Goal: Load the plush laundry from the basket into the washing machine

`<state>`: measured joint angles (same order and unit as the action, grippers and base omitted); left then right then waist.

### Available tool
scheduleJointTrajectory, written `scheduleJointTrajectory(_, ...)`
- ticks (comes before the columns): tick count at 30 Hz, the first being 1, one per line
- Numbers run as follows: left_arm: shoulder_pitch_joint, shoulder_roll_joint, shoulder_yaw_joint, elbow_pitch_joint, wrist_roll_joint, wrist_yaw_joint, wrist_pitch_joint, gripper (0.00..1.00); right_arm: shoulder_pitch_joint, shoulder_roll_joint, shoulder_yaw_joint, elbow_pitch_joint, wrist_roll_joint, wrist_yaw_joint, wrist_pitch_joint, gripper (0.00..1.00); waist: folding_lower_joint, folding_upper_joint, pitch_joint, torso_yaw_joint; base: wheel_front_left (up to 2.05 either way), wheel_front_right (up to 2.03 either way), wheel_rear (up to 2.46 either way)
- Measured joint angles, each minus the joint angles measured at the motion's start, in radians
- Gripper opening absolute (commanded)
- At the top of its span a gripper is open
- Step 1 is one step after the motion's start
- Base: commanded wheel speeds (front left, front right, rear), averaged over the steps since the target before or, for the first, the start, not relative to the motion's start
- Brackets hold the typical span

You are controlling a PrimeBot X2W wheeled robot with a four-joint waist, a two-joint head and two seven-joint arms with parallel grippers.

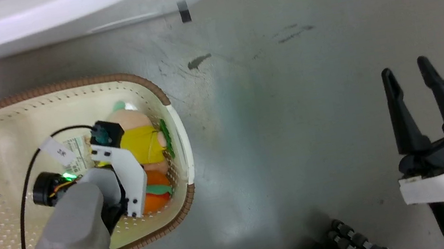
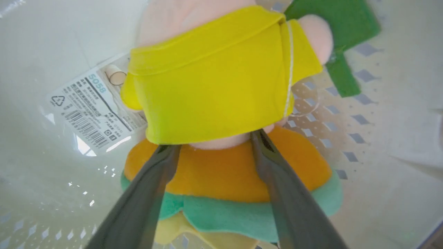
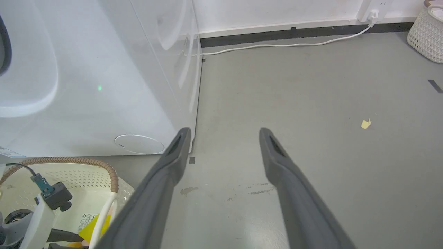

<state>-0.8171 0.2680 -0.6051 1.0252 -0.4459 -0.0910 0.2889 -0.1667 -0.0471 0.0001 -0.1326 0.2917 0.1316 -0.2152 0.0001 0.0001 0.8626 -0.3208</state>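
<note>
Floor: smooth grey floor, scuffed in places; everything stands on it.
Left tool: the left tool is down inside the basket. Its two dark fingers are apart, lying over the burger plush. Their tips reach the lower edge of the yellow plush, and nothing is clamped.
Burger plush: orange burger-shaped plush with green and pale yellow felt layers, lying on the basket bottom against the right-hand wall.
Yellow plush: yellow-and-pale-pink plush with a green felt edge, touching the burger plush and overlapping its far side.
Handling (judged): both appear light, soft and compressible, with a fabric surface unlikely to slip. Grip across the stuffed body, not the thin felt trim.
Basket: cream perforated plastic basket with a brown rim, and a paper label on its bottom.
Right tool: the right tool hangs over bare floor, well apart from the basket, fingers apart and empty.
Washing machine: large white front-loading washing machine, just beyond the basket.
Count: two plush toys, one basket, one washing machine, two tools.
Background: white cable along the wall.
</note>
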Motion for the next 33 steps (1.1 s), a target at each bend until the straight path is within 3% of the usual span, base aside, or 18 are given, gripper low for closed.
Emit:
scheduleJointTrajectory(1, -0.011, 0.000, -0.003, 0.013, -0.010, 0.000, 0.001, 0.00, -0.004, 0.000, -0.002, -0.001, 0.004, 0.000, -0.003, 1.00, 0.0000, 0.0000, 0.009, -0.003, 0.00, 0.00, 0.00)
scheduleJointTrajectory(11, -0.077, 0.029, -0.051, 0.127, -0.074, -0.005, -0.046, 0.00, -0.056, 0.000, -0.001, -0.004, 0.039, 0.000, -0.024, 1.00, -0.0001, 0.0000, 0.064, -0.049, 0.00, 0.00, 0.00)
scheduleJointTrajectory(18, -0.081, 0.053, -0.068, 0.207, -0.133, -0.008, -0.145, 0.00, -0.110, 0.000, 0.024, 0.002, 0.053, 0.000, -0.038, 1.00, 0.0000, 0.0000, 0.040, -0.090, 0.00, 0.00, 0.00)
scheduleJointTrajectory(24, 0.013, 0.025, -0.064, 0.227, -0.168, -0.012, -0.277, 0.00, -0.098, 0.000, -0.006, 0.008, 0.007, 0.000, -0.042, 1.00, -0.0001, 0.0000, -0.072, -0.086, 0.00, 0.00, 0.00)
scheduleJointTrajectory(33, 0.191, -0.045, -0.096, 0.193, -0.172, -0.028, -0.508, 0.00, 0.012, -0.001, -0.012, 0.027, -0.074, 0.000, -0.042, 1.00, -0.0004, 0.0000, -0.330, -0.007, 0.00, 0.00, 0.00)
